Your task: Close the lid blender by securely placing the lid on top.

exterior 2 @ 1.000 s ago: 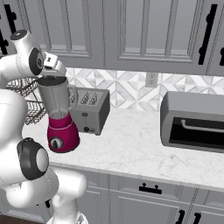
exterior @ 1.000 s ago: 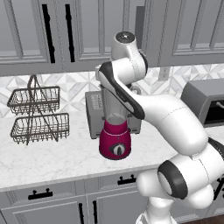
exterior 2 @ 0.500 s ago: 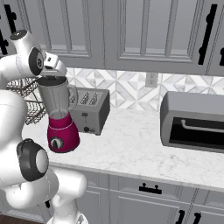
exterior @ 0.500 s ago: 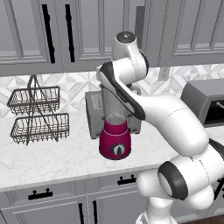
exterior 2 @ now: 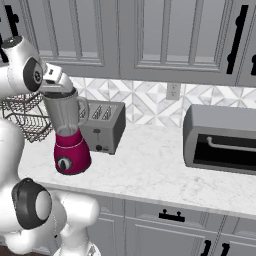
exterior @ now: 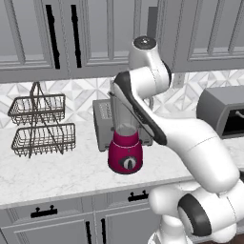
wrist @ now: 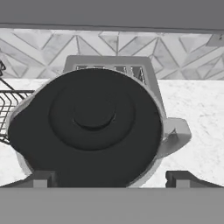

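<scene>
Already the round dark lid sits over the mouth of the tall clear grey blender jar.
Seen from the hand, the fingers are spread wide at six o'clock, holding nothing, likely released so the lid can settle. Its magenta base stands on the marble countertop, the boxy grey toaster at three o'clock. The jar looks empty.

In the left base view, the arm crosses mid-frame and hides the upper blender jar and the toaster's right side. The toaster oven is cut by the right edge. In the hand view, the dark lid covers the jar below; the wire basket runs off left.
</scene>
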{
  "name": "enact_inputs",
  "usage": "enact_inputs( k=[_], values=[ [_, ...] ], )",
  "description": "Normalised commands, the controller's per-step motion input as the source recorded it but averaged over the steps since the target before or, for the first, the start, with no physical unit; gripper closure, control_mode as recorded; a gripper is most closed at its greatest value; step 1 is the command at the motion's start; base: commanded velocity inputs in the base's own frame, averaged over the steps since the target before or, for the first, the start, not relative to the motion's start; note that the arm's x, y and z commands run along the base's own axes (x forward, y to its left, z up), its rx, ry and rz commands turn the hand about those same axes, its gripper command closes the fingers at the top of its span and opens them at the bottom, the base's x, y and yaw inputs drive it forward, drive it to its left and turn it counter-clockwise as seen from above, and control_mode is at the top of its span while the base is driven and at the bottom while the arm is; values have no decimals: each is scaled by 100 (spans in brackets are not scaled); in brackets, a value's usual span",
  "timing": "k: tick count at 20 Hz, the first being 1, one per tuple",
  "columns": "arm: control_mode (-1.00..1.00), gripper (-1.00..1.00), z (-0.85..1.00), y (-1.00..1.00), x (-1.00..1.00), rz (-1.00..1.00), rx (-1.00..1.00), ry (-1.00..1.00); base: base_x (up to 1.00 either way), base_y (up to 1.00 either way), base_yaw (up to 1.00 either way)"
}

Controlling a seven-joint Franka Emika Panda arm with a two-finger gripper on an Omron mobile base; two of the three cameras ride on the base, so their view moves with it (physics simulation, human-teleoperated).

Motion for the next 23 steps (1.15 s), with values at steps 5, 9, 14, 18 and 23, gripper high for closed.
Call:
enact_inputs(
  k=[5,9,14,18,23],
  values=[
    [-100,-100,-8,0,-93,3,-3,-1,0,0,0],
    [-100,-100,0,-21,-76,0,4,-13,0,0,0],
    [-100,-100,0,-45,-15,1,23,-9,0,0,0],
    [-100,-100,0,-54,-15,0,25,-7,0,0,0],
    [-100,-100,0,-57,-11,1,24,-4,0,0,0]
  ],
)
